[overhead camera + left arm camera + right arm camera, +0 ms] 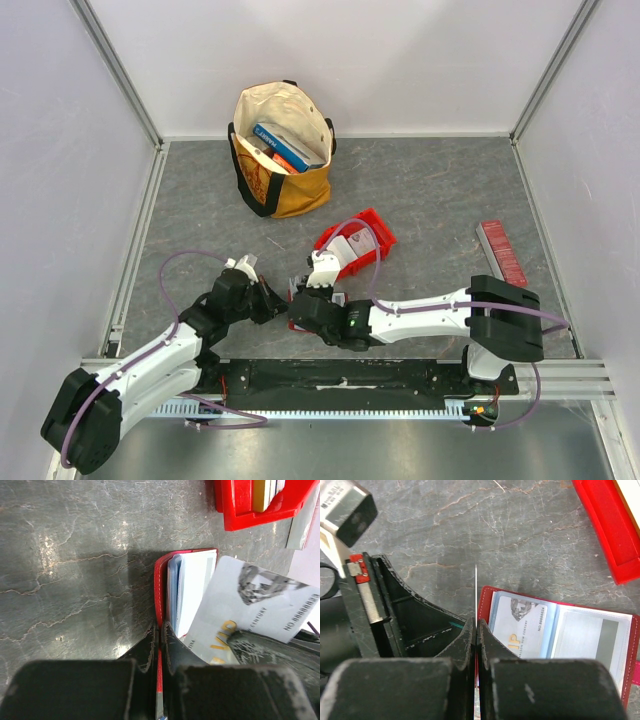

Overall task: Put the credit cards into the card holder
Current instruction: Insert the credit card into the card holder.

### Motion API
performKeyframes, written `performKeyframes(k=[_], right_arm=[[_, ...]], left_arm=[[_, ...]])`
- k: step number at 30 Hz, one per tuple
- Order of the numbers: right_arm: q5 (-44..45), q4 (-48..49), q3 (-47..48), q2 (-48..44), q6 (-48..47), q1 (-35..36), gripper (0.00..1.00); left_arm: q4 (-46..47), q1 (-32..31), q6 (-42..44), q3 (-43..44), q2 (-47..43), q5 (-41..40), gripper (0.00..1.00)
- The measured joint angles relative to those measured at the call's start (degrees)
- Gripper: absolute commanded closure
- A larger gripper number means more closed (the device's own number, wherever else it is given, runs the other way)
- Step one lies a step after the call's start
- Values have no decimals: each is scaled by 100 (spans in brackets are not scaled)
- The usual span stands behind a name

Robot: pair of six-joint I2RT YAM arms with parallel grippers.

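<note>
Left gripper point(159, 635) is pinching the red cover of the card holder point(161, 580), which is lying open on the worktop point(75, 555) directly ahead of its fingertips. Right gripper point(476, 627) is clamping a credit card point(250, 605) edge-on; the holder is lying just to its right, with a slotted card point(520, 625) showing inside.

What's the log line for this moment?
left pincer shut on card holder cover | right pincer shut on credit card, beside holder | second card already in slot | insertion pending
</note>
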Motion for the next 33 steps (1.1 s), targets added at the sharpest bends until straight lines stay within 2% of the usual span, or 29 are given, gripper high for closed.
performKeyframes(k=[33], right_arm=[[35,-59,0,22,-46,0,100]], left_arm=[[-17,0,0,0,9,-4,98]])
